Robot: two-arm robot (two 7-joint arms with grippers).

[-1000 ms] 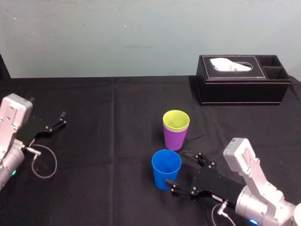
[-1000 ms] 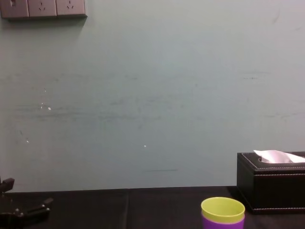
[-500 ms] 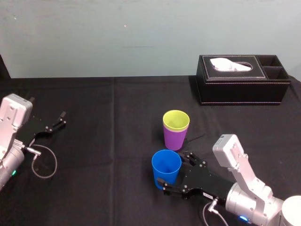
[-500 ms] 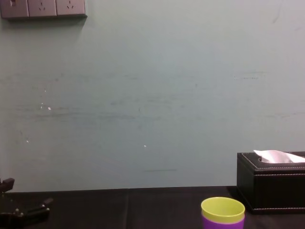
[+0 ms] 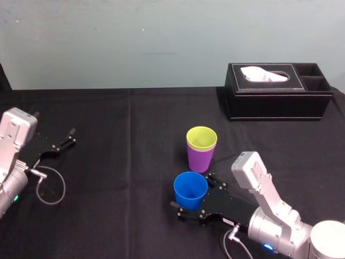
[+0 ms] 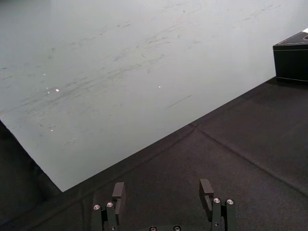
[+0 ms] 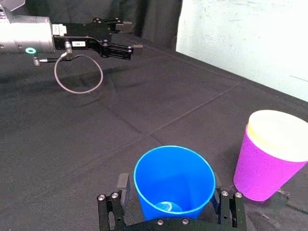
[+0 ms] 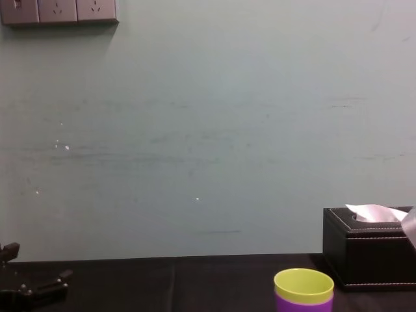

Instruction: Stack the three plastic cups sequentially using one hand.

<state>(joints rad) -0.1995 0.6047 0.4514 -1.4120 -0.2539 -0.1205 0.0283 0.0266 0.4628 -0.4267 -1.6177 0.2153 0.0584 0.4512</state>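
Observation:
A bright blue cup stands upright on the black cloth near the front. My right gripper is open, one finger on each side of the cup and a small gap showing. The right wrist view shows the blue cup between the fingers. Just behind stands the purple cup with the yellow-green cup nested inside it; the same pair shows as purple cup and yellow-green cup. My left gripper rests open at the far left, nothing between its fingers.
A black tissue box sits at the back right, well behind the cups. A looped cable lies by the left arm. Black cloth covers the table, with open room between the cups and the left gripper.
My right gripper has slid left toward the blue cup, and its open fingers now flank the cup. The cups and the left arm have not moved.

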